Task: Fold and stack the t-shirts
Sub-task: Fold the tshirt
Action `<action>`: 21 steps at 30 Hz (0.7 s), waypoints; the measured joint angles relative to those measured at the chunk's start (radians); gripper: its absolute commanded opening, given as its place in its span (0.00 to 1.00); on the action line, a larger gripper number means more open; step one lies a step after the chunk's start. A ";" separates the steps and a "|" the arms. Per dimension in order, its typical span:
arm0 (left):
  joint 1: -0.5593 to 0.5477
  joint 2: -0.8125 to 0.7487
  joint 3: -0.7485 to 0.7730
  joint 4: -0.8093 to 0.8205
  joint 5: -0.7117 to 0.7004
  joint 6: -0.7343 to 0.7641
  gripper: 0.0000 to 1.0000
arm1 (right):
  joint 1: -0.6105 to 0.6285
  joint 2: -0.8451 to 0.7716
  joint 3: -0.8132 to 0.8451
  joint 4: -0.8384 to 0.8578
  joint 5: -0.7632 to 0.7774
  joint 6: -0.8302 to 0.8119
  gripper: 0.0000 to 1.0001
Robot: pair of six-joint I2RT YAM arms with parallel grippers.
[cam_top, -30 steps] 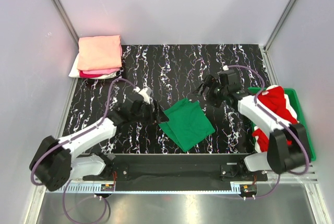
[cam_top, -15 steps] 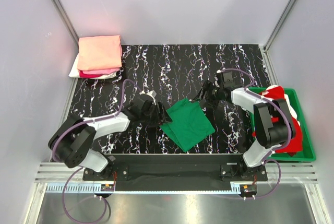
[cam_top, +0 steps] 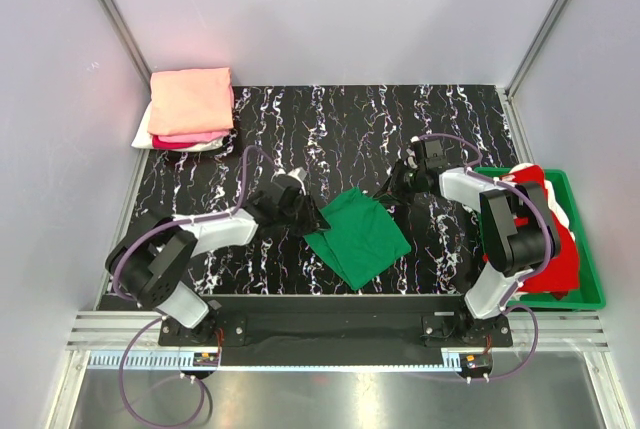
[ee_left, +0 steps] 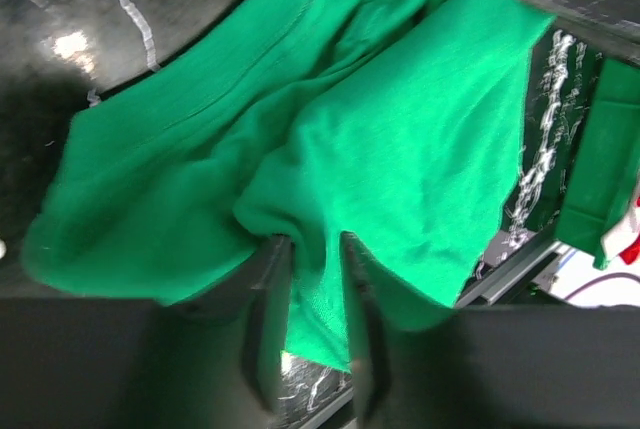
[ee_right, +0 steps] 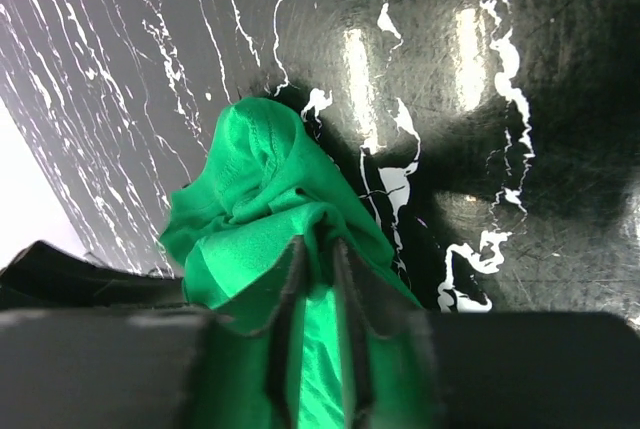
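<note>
The table point(cam_top: 340, 119) has a black top with white marbling. Plain pale walls point(cam_top: 330, 9) enclose it on three sides.

My left gripper point(ee_left: 315, 289) is clamped on a fold at the left edge of the green shirt point(cam_top: 358, 237), with only the cloth between the fingers. My right gripper point(ee_right: 318, 289) is clamped on a bunched corner at the shirt's far right. The shirt lies on the table near the middle, between my two arms.

Count:
- one green shirt;
- one stack in the far-left corner: salmon shirt point(cam_top: 190, 99) on top, pink shirt point(cam_top: 185, 137) under it, white shirt point(cam_top: 145, 134) at the bottom;
- one red shirt point(cam_top: 545, 219), in one green bin point(cam_top: 590, 279) at the right edge.
</note>
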 measured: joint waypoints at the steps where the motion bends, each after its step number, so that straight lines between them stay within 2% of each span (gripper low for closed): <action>1: -0.002 0.002 0.006 0.002 0.000 -0.002 0.13 | 0.000 0.000 0.000 0.000 -0.003 0.000 0.09; 2: -0.004 0.003 0.012 0.005 0.001 0.001 0.06 | 0.000 0.000 0.000 0.000 -0.003 -0.003 0.05; 4: -0.009 0.004 0.021 0.010 0.002 0.005 0.01 | 0.000 0.000 0.000 0.000 -0.004 -0.003 0.00; 10: -0.028 -0.034 0.026 -0.018 -0.007 0.017 0.00 | 0.000 -0.021 0.000 -0.019 -0.004 -0.005 0.00; 21: -0.085 -0.338 0.076 -0.230 -0.113 0.024 0.01 | 0.000 -0.237 0.038 -0.125 -0.020 -0.006 0.00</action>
